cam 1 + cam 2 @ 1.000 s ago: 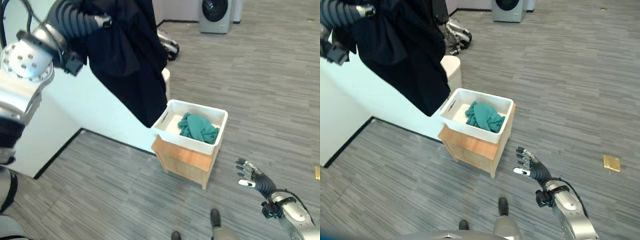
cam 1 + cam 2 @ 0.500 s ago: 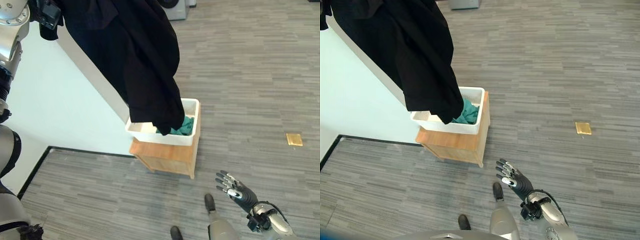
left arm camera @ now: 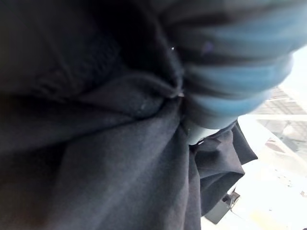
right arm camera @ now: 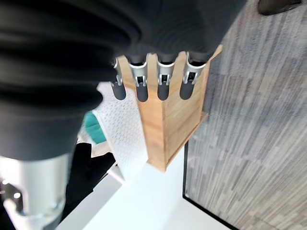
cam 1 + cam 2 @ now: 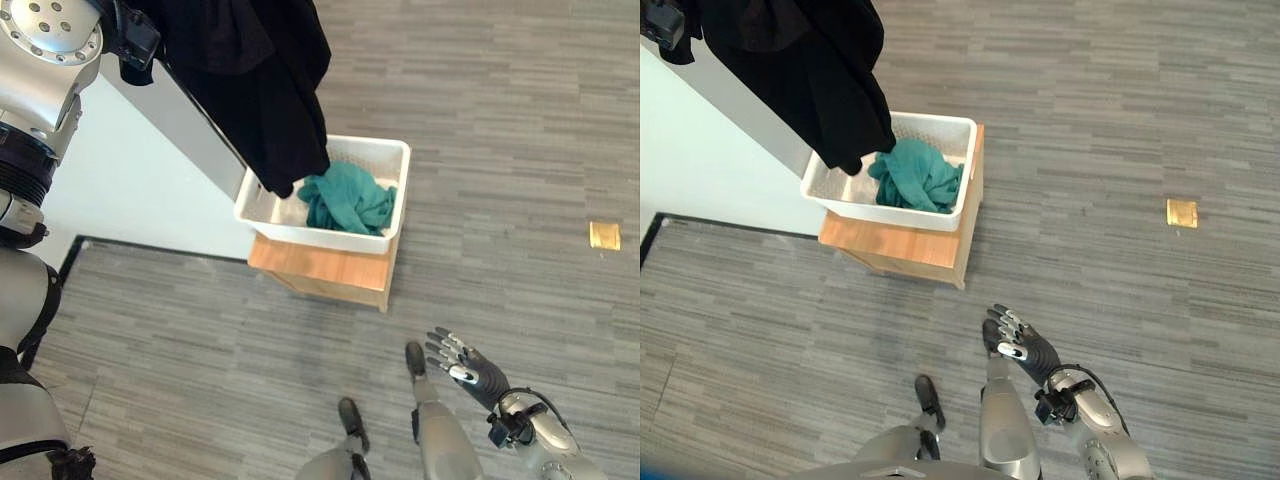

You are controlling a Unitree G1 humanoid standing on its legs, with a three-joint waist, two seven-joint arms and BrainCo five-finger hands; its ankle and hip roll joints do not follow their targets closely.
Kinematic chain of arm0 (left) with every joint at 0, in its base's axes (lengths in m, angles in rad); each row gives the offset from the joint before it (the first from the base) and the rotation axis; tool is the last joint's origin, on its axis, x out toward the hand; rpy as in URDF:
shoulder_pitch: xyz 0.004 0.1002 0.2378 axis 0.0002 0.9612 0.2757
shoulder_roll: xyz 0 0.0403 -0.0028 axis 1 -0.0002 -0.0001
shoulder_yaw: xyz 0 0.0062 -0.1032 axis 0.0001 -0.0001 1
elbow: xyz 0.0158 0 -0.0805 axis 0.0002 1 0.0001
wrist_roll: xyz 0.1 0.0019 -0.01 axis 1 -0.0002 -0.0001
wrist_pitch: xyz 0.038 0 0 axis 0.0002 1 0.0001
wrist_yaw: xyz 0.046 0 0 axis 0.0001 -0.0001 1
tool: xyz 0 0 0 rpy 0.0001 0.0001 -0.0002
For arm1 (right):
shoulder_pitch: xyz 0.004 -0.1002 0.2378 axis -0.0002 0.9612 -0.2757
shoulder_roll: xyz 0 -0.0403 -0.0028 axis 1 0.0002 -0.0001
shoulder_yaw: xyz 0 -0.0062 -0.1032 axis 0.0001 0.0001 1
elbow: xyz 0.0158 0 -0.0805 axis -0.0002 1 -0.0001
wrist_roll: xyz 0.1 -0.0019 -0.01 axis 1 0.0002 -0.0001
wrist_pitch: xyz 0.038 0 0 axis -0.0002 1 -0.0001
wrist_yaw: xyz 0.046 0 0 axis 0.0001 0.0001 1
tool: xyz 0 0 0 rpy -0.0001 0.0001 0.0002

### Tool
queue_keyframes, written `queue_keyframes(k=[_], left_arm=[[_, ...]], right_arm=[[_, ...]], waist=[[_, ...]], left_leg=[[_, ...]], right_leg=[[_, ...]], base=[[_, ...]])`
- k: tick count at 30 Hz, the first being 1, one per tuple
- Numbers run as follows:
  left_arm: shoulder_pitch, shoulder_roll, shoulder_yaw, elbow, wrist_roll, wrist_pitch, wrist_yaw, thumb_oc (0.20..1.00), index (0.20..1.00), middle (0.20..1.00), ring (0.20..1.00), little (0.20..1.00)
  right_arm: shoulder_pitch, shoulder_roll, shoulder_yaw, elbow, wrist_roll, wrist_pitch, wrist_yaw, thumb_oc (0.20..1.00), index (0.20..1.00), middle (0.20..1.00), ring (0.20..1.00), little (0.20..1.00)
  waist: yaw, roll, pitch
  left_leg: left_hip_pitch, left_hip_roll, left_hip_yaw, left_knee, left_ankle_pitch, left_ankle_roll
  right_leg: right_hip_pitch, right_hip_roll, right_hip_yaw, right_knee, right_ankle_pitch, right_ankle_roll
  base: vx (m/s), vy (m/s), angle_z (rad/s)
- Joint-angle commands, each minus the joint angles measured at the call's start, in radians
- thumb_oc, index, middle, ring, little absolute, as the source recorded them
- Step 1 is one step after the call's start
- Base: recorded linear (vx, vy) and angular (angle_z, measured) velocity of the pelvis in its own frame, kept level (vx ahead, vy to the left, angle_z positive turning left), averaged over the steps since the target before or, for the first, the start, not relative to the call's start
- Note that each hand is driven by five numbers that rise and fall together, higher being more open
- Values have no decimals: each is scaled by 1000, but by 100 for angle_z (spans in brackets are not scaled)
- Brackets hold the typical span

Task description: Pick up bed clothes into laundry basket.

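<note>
Dark garment is hung below left robot hand, hem touching laundry basket | grip hidden, cannot be told | right robot hand spread | cloth judged soft, light; best held bunched at top.

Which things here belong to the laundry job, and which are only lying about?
Job:
- black cloth garment, hanging over the basket from the left arm
- white perforated plastic laundry basket
- crumpled teal cloth inside the basket

Lying about:
- low wooden stand under the basket
- small yellow square on the floor
</note>
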Motion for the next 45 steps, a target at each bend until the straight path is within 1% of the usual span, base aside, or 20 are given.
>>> queue_keyframes(k=[1,5,6,7,8,9,10,11,16,25,28,30,32,33,34,37,38,39,42,45], left_arm=[[-81,44,98,65,7,-42,58,200,200,200,200,200],[-1,9,121,79,91,-28,65,200,200,200,200,200],[28,-40,117,108,168,-14,72,407,407,407,407,407],[28,-41,117,109,169,-14,72,586,586,586,586,586],[36,-61,118,121,201,-10,80,1000,1000,1000,1000,1000],[33,-104,103,155,253,1,85,1000,1000,1000,1000,1000],[37,-123,104,171,270,7,83,1000,1000,1000,1000,1000],[37,-123,104,171,270,7,84,1000,1000,1000,1000,1000],[44,-199,97,223,367,26,90,1000,1000,1000,1000,1000],[54,-211,111,214,385,24,86,1000,1000,1000,1000,1000],[72,-198,110,176,390,21,84,1000,1000,1000,1000,1000],[134,-185,162,88,335,5,96,1000,1000,1000,1000,1000],[315,-171,296,-119,207,-24,100,1000,1000,1000,1000,1000],[321,-169,301,-122,208,-23,100,1000,1000,1000,1000,1000],[499,-161,414,-284,100,-47,78,1000,1000,1000,1000,1000],[845,-207,624,-498,8,-60,53,1000,1000,1000,1000,1000],[851,-207,629,-501,8,-58,54,1000,1000,1000,1000,1000],[1002,-256,723,-566,-18,-59,51,1000,1000,1000,1000,1000],[1354,-409,911,-671,-23,-60,29,1000,1000,1000,1000,1000],[1586,-530,1003,-711,-19,-52,-3,1000,1000,1000,1000,1000]], right_arm=[[-21,-12,-9,-77,-23,-57,-8,1000,1000,1000,1000,1000],[-24,-11,-5,-75,-35,-72,-29,1000,1000,1000,1000,1000],[-24,-9,3,-71,-33,-77,-36,1000,1000,1000,1000,1000],[-24,-9,3,-71,-33,-77,-36,1000,1000,1000,1000,1000],[-22,-8,5,-65,-34,-78,-38,1000,1000,1000,1000,1000],[-26,-13,13,-53,-40,-82,-44,1000,1000,1000,1000,1000],[-24,-14,13,-49,-41,-83,-46,1000,1000,1000,1000,1000],[-23,-14,13,-49,-41,-83,-46,1000,1000,1000,1000,1000],[-11,-34,18,-41,-45,-86,-42,1000,1000,1000,1000,1000],[2,-51,22,-53,-67,-81,-31,1000,1000,1000,1000,1000],[7,-58,18,-55,-77,-77,-27,1000,1000,1000,1000,1000],[0,-53,12,-55,-82,-79,-33,1000,1000,1000,1000,1000],[-7,-37,-6,-54,-103,-88,-51,1000,1000,1000,1000,1000],[-7,-40,-5,-54,-102,-88,-51,1000,1000,1000,1000,1000],[-2,-19,-34,-59,-115,-96,-65,1000,1000,1000,1000,1000],[0,7,-71,-50,-150,-108,-89,1000,1000,1000,1000,1000],[-1,5,-69,-50,-150,-108,-89,1000,1000,1000,1000,1000],[-6,14,-85,-56,-164,-112,-96,1000,1000,1000,1000,1000],[-13,50,-134,-54,-172,-115,-108,1000,1000,1000,1000,1000],[-25,69,-170,-43,-192,-117,-112,1000,1000,1000,1000,1000]], waist=[[14,0,15],[5,-16,52],[-7,-29,66],[-7,-29,68],[-11,-35,71],[-20,-44,74],[-24,-49,73],[-24,-49,73],[-47,-69,61],[-49,-68,54],[-41,-61,46],[-30,-55,36],[-8,-49,25],[-11,-48,21],[13,-49,13],[45,-56,-7],[42,-55,-10],[56,-59,-20],[95,-73,-58],[140,-79,-96]], left_leg=[[-57,33,-95,5,64,-38],[-86,36,-95,5,71,-38],[-109,39,-94,5,75,-38],[-105,40,-94,5,72,-38],[-112,42,-93,5,73,-38],[-123,44,-90,5,75,-39],[-126,45,-88,5,74,-39],[-126,45,-87,5,74,-39],[-132,52,-72,5,70,-41],[-129,55,-70,5,70,-43],[-117,53,-73,5,70,-43],[-105,52,-81,5,68,-43],[-84,48,-96,5,66,-41],[-89,47,-96,5,69,-41],[-62,45,-104,5,59,-38],[-25,44,-112,5,49,-32],[-28,44,-113,5,52,-32],[-12,45,-116,5,48,-31],[38,46,-123,5,33,-25],[82,39,-145,5,19,-14]], right_leg=[[110,-55,1,13,-104,136],[82,-53,2,13,-94,135],[60,-49,4,13,-86,135],[64,-49,4,13,-89,135],[55,-48,7,13,-86,136],[43,-46,9,13,-83,137],[38,-45,11,13,-81,137],[38,-45,12,13,-81,137],[19,-39,31,13,-77,136],[21,-39,30,13,-78,134],[35,-40,25,13,-82,133],[54,-46,16,13,-89,132],[85,-51,-3,13,-99,128],[80,-52,-4,13,-97,128],[112,-53,-13,13,-108,124],[153,-54,-25,13,-123,115],[150,-54,-25,13,-121,115],[166,-55,-28,13,-128,112],[223,-59,-40,13,-150,103],[283,-66,-60,13,-168,96]], base=[[-58,3,-5],[-76,-12,0],[-71,-10,3],[-76,-12,4],[-41,-6,5],[-56,0,0],[-35,5,-4],[-12,10,-3],[-12,7,-7],[-10,3,-4],[0,0,0],[-5,-17,0],[-6,-36,1],[0,0,0],[37,-21,7],[32,-11,16],[26,-3,7],[47,1,12],[89,9,16],[104,22,12]])
